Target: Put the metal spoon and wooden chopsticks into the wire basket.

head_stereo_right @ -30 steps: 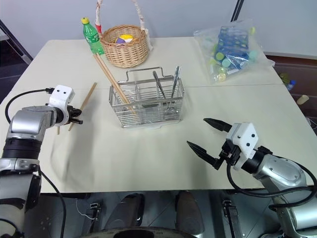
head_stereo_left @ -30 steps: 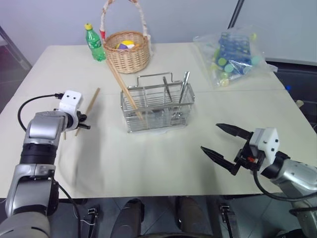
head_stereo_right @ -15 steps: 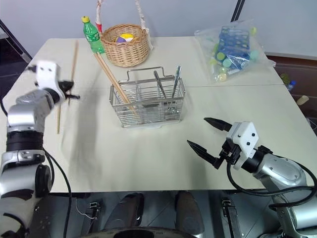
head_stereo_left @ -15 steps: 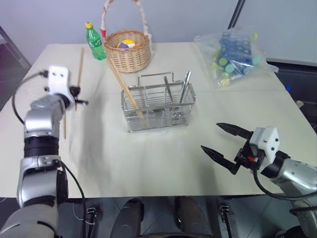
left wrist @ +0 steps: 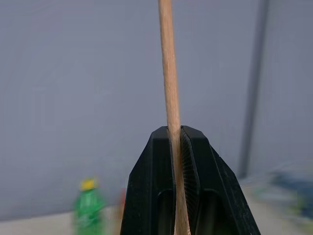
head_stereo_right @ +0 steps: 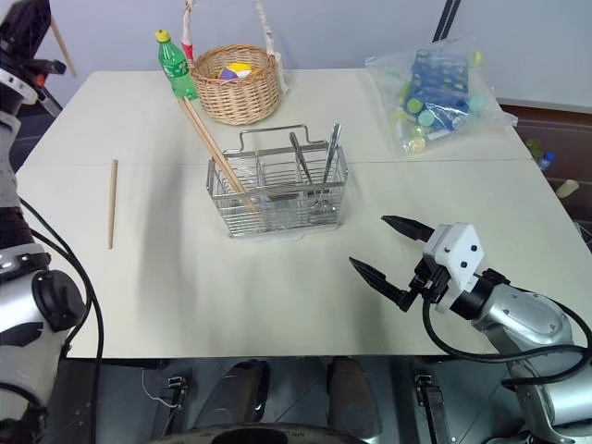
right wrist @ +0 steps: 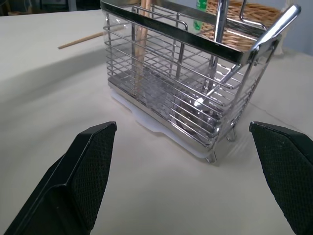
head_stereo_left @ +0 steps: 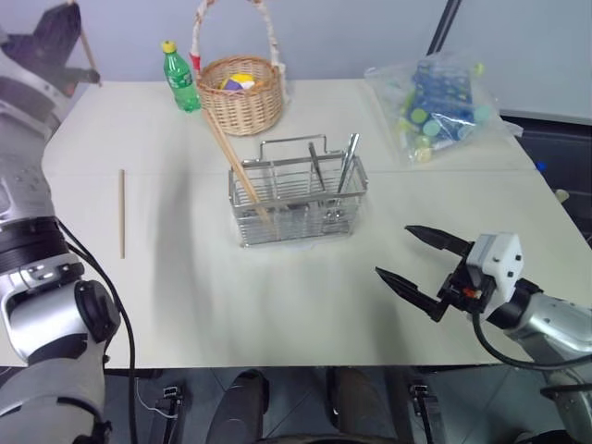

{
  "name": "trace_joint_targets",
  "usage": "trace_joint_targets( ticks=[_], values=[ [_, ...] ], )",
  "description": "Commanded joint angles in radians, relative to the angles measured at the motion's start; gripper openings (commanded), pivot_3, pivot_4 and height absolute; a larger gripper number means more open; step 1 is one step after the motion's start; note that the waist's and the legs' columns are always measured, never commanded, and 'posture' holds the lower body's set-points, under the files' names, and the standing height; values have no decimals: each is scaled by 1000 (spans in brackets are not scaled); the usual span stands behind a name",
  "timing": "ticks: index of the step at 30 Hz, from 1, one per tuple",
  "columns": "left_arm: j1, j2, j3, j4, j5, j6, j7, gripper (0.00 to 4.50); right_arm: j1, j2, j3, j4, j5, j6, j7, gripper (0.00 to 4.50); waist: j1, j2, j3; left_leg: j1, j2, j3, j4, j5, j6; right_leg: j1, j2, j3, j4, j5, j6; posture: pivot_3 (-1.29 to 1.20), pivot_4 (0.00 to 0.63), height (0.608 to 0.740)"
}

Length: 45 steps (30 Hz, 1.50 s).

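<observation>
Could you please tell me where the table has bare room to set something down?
The widest bare patch lies in front of the wire basket, between the loose chopstick and the right gripper. The far edge is crowded: green bottle, wicker basket, plastic bag.

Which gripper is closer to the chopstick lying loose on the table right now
Left. The left gripper, shut on another chopstick, is raised high above the left part of the table, near the loose chopstick. The right gripper hangs open across the table, on the wire basket's other side.
</observation>
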<state>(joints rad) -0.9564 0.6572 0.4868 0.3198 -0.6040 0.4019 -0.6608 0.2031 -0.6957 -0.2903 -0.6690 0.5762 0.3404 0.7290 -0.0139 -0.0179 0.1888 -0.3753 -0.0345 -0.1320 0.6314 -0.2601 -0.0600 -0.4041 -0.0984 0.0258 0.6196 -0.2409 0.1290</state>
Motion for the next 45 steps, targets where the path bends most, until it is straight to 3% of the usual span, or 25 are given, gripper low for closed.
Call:
trace_joint_targets(
  ticks=[1, 8, 15, 26, 45],
  values=[
    [6, -29, -14, -104, -120, 87, -68, 50, 4, 8, -20, -42, 19, -5, -8, 4500, 0, 0, 0, 0, 0, 0, 0, 0, 0, 0, 0, 0, 0, 0, 0, 0, 150, 740],
    [45, -102, -103, -157, -207, 189, -171, 50, -11, 6, -5, -34, 13, -1, -15, 4500, -4, 0, 0, 0, 0, 0, 0, 0, 0, 0, 0, 0, 1, 0, 0, 0, 150, 740],
    [67, -181, -175, -110, -171, 137, -230, 50, -36, 7, 13, -24, 5, 3, -25, 4500, -2, 0, 0, 1, 0, 0, 0, 0, 0, 0, 0, 0, 1, 0, 0, 0, 150, 740],
    [197, -259, -252, -208, -155, 126, -234, 50, -49, 12, 28, -8, -12, -5, -33, 4500, -1, 0, 0, 0, 0, 0, 0, 0, 0, 0, 0, 0, 1, 0, 0, 0, 150, 740],
    [316, -267, -298, -332, -118, 106, -197, 50, -76, 17, 38, 15, -18, -9, -24, 4500, 0, 0, 0, 1, 0, 0, 0, 0, 0, 0, 0, 0, 0, 0, 0, 0, 150, 740]
  ],
)
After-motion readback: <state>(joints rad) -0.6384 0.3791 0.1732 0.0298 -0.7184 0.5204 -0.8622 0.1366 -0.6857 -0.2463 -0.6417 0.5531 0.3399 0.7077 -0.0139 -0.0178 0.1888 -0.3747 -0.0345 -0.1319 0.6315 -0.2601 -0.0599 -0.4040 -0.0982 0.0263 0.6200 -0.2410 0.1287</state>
